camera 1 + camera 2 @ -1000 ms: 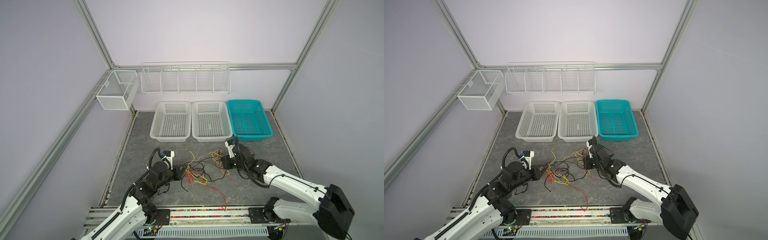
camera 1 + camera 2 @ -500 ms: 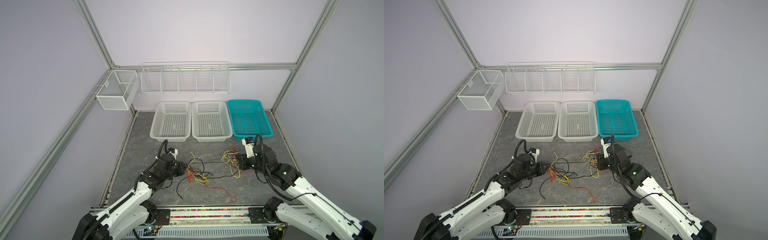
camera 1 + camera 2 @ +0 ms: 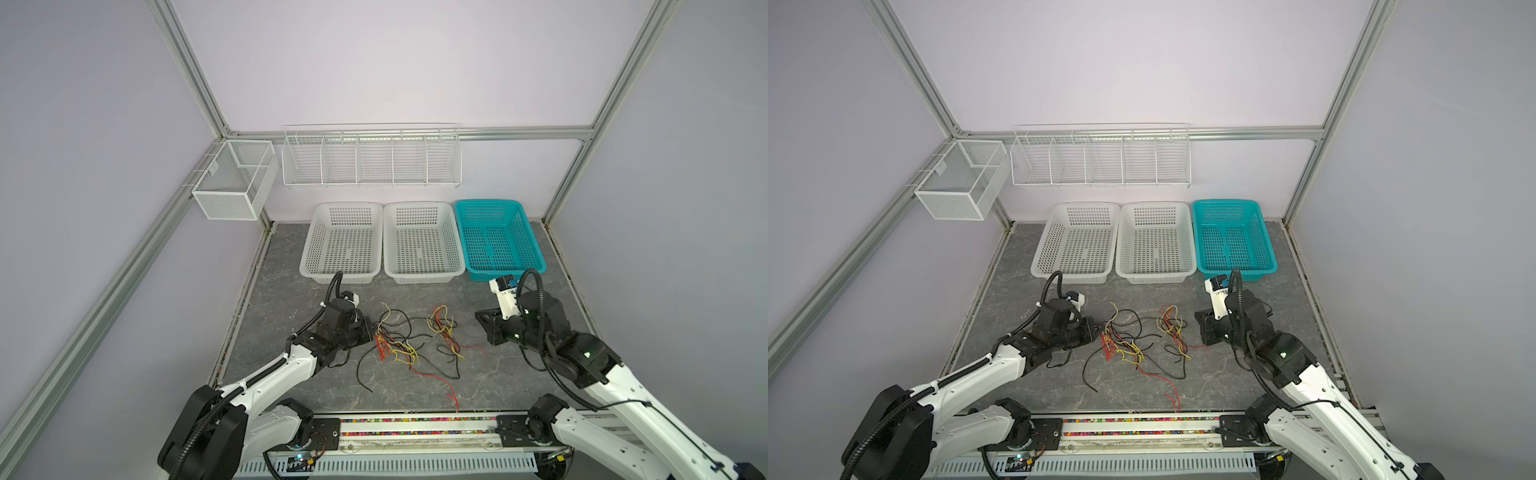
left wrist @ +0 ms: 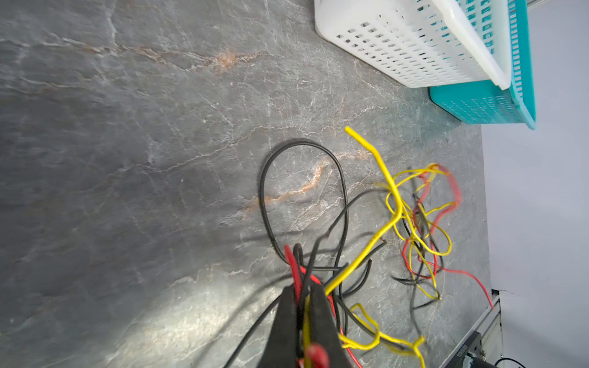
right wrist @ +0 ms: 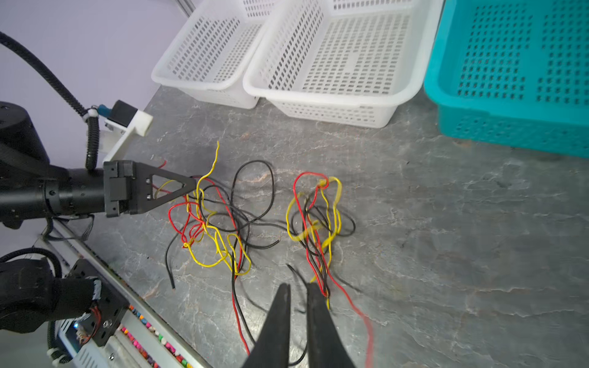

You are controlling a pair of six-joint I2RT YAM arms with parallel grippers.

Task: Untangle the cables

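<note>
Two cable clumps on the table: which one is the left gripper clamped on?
The bigger clump, left in both top views: the left gripper is shut on its strands. The smaller clump lies ungripped.

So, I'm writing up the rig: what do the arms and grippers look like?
The left arm and right arm have white shells with black joints. A black corrugated hose loops over each wrist beside a white camera mount. The left gripper and right gripper are black and taper to narrow tips.
</note>
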